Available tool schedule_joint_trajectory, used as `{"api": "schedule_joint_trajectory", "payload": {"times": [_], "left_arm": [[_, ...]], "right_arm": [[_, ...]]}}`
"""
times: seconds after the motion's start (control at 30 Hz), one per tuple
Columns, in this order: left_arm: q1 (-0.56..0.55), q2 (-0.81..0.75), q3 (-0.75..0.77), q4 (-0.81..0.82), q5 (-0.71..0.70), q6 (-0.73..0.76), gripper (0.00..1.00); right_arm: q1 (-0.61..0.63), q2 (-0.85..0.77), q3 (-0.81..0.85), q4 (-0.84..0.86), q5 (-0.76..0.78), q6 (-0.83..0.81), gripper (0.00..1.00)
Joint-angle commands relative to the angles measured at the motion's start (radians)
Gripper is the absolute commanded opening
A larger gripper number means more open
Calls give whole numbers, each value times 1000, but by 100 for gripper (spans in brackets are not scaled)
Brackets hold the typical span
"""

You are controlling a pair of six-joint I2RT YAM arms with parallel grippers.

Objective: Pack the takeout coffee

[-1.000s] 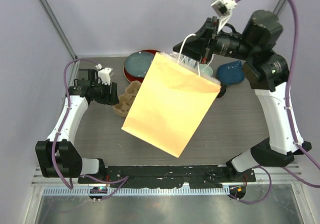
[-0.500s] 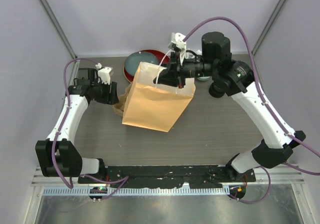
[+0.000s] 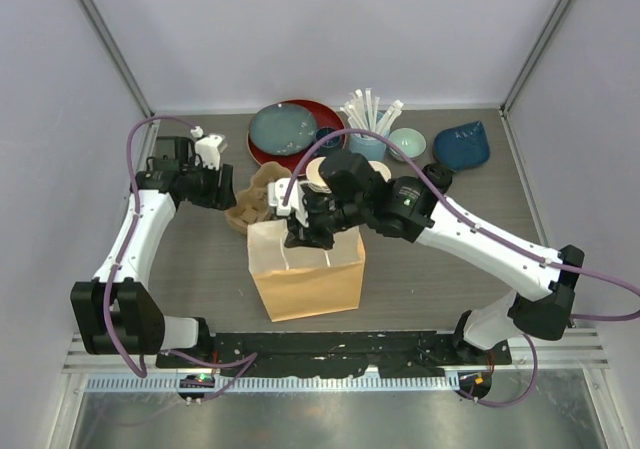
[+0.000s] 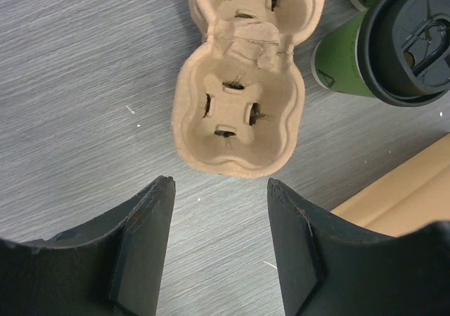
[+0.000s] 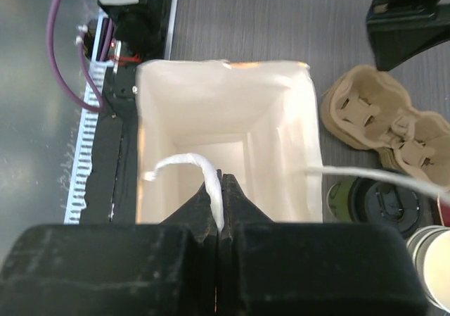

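Note:
A brown paper bag stands upright with its mouth open at the table's front middle. My right gripper hovers over the mouth, shut on one white handle; the bag's pale inside holds nothing. A green-sided coffee cup with a black lid stands beside a pulp cup carrier; in the right wrist view the cup shows just past the bag. The brown-sided cup is hidden. My left gripper is open, well above the table at the left of the carrier.
At the back stand a red plate under a blue-grey dish, a blue cup of white straws, a small teal bowl and a dark blue dish. Cream-rimmed lidless cups stand behind the bag.
My right arm swung the bag down from high and tilted at the back to upright on the table near the front. The left arm stayed still.

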Motion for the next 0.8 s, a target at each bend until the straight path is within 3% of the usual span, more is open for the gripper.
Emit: {"api": "schedule_joint_trajectory", "payload": {"times": [0.0, 0.27, 0.37, 0.4, 0.53, 0.77], "left_arm": [[30, 3, 8, 7, 7, 11, 59], [28, 35, 17, 21, -20, 13, 59], [28, 49, 23, 25, -20, 13, 58], [30, 54, 25, 27, -17, 13, 58], [28, 71, 35, 44, -20, 13, 58], [30, 143, 58, 75, -31, 19, 54]], "right_arm": [[54, -6, -29, -6, 85, -70, 1], [74, -35, -97, 11, 74, -61, 2], [79, -38, -97, 11, 80, -43, 14], [79, -43, -92, 14, 77, -35, 29], [80, -61, -56, 26, 75, -9, 56], [80, -95, 50, -21, 207, 22, 69]]}}
